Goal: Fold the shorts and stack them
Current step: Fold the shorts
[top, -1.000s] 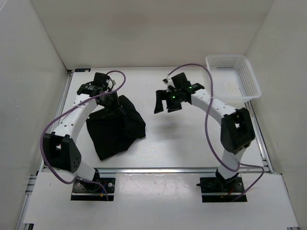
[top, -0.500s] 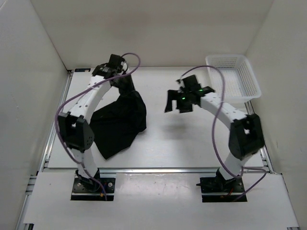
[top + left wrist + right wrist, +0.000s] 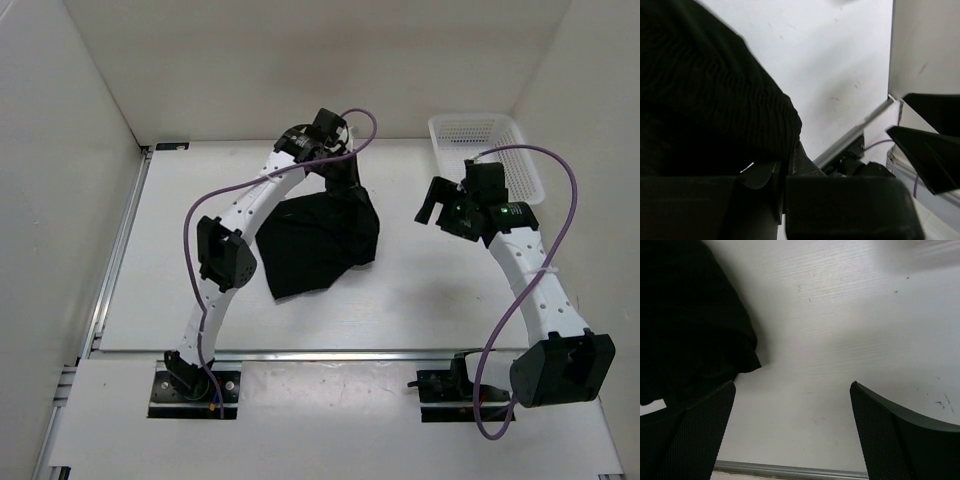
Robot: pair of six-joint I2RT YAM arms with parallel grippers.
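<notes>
The black shorts (image 3: 318,240) hang bunched from my left gripper (image 3: 345,175), which is shut on their upper edge near the middle back of the table; the lower part rests on the table. In the left wrist view the ribbed black fabric (image 3: 715,110) fills the left side and is pinched between the jaws. My right gripper (image 3: 445,212) is open and empty, raised above the table to the right of the shorts. In the right wrist view both fingers are spread wide, with the shorts (image 3: 690,325) at upper left.
A white plastic mesh basket (image 3: 493,142) stands at the back right corner, just behind the right gripper. White walls enclose the table on three sides. A metal rail (image 3: 330,352) runs along the table's front edge.
My left gripper has carried the shorts to the right, from the back left toward the middle. My right gripper has moved right, toward the basket, still open.
</notes>
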